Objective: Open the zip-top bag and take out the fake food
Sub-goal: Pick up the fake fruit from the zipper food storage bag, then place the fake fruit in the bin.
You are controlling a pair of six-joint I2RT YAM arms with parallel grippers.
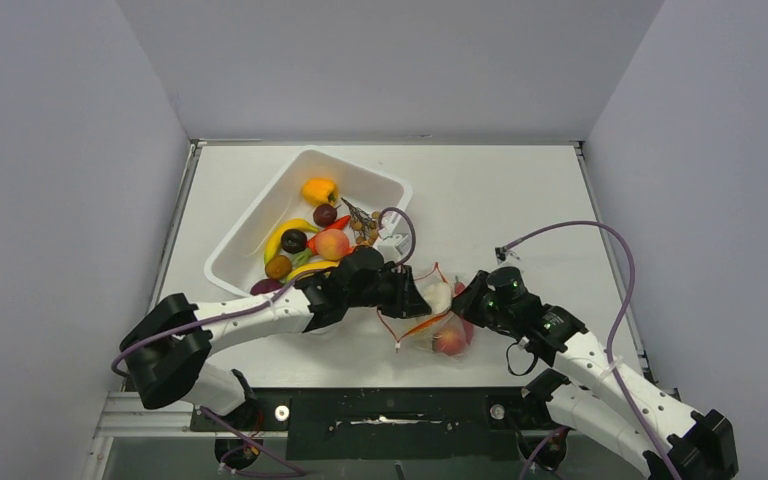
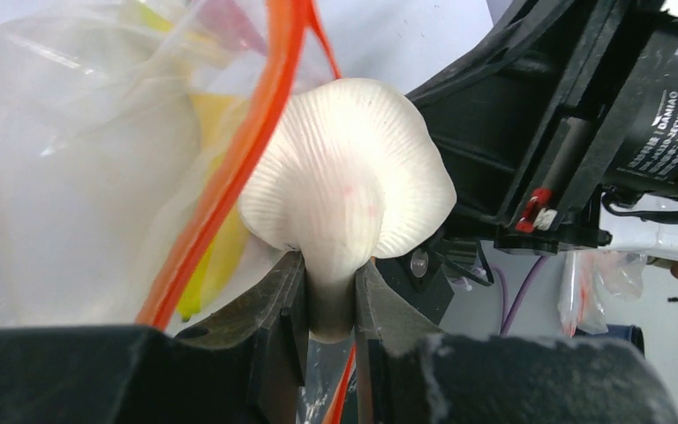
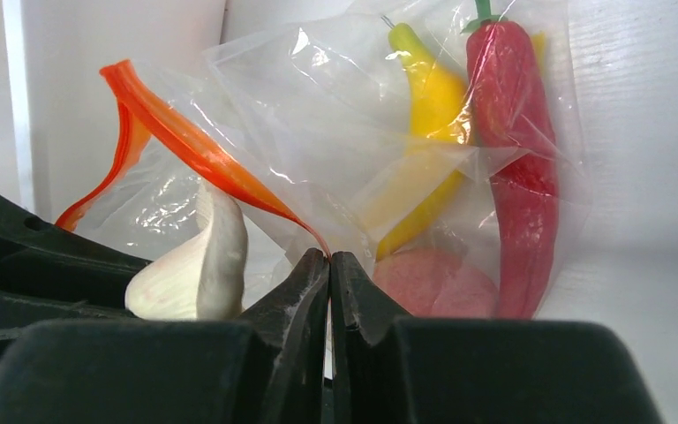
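White table (image 1: pixel 520 200) holds one zip-top bag (image 1: pixel 445 325), lower centre. My left claw (image 2: pixel 331 276) pinches one mushroom (image 2: pixel 353 177). My right claw (image 3: pixel 329 262) clamps the bag's edge.

Setting: laboratory robot cell. Evidence: bare grey enclosure walls (image 1: pixel 50 180), white surface (image 1: pixel 500 190), black mounting rail (image 1: pixel 390 410) along near edge.

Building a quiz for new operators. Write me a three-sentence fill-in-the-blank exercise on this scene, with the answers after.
1. The white mushroom is clamped by its stem in the ____ end effector.
2. The right end effector is shut on the zip-top bag, whose long chili is coloured ____.
3. The bag's mouth is ____, its orange zip strip parted.
Missing words: left; red; open.
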